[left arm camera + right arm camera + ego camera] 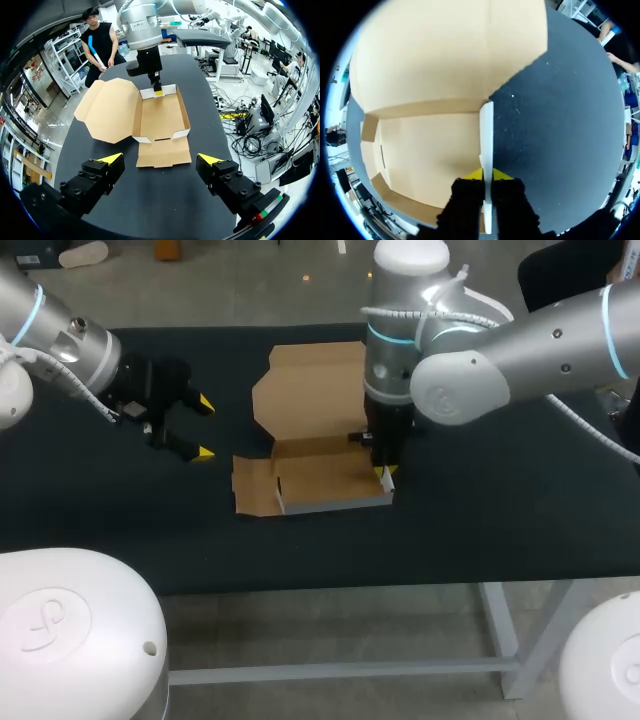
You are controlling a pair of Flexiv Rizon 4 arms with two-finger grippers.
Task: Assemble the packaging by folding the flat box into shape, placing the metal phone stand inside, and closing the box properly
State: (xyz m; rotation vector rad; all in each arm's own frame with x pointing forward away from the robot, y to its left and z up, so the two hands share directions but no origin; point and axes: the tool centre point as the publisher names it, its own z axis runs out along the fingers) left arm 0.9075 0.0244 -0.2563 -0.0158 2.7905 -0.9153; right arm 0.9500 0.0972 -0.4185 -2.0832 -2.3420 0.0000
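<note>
The box (325,478) lies at the middle of the table (480,530), partly folded into an open tray. It is brown cardboard on its inner faces; the outer faces of the raised walls show white. No printing can be made out on any face in view.

- Lid (310,380): open, lying roughly flat on the far side of the tray and joined to it along a fold. Its far edge has angular corners.
- Flap (255,485): brown, lying flat on the table at the tray's left end, just beyond two small raised corner tabs.
- Side wall (487,130): at the tray's right end, standing upright, its thin white edge facing the right wrist camera.

The right gripper (384,476) points straight down at the right end of the tray. In the right wrist view, the right gripper (487,176) has one yellow tip on each face of the side wall, so the jaws are narrow and clamped on it.

The left gripper (205,428) sits over the table to the left of the box, well apart from it. In the left wrist view, the left gripper (161,159) has its jaws spread wide and holds nothing; the box (162,117) lies ahead of it, the flap end nearest.
</note>
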